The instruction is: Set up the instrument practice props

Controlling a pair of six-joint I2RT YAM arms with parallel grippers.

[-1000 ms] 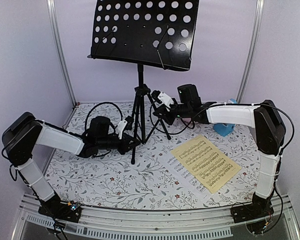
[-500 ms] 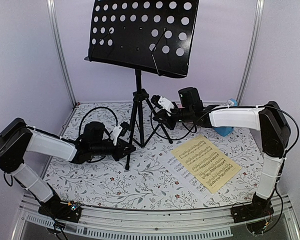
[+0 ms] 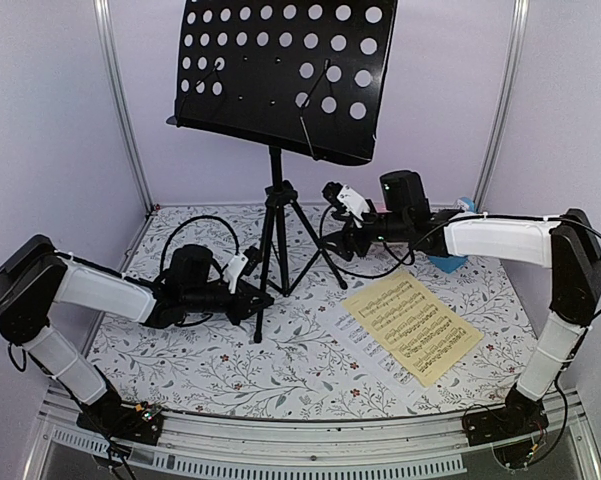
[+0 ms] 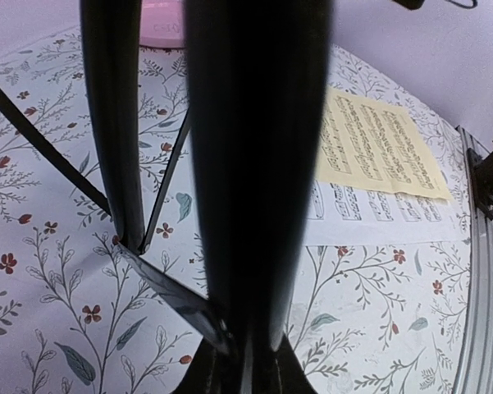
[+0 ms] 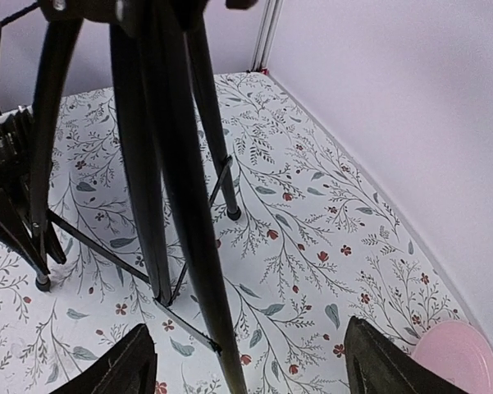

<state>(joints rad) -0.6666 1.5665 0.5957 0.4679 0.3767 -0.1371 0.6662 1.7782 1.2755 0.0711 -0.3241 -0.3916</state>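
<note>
On the flowered bench [image 3: 230,370], nearest the arm bases, the yellow sheet [image 3: 412,325] lies right of centre on top of the white sheet [image 4: 377,209]. The white sheet's staves show plainly in the left wrist view but only as a sliver from above. Further in, the left pincer [image 3: 252,300] pinches a near leg of the music stand [image 3: 280,80], which stands mid-bench. The right pincer [image 5: 248,345] hangs spread wide, facing the tripod legs. Behind its arm the metronome [image 3: 448,262] peeks out, mostly hidden. The pink plate [image 5: 458,359] shows plainly only in the wrist views.
</note>
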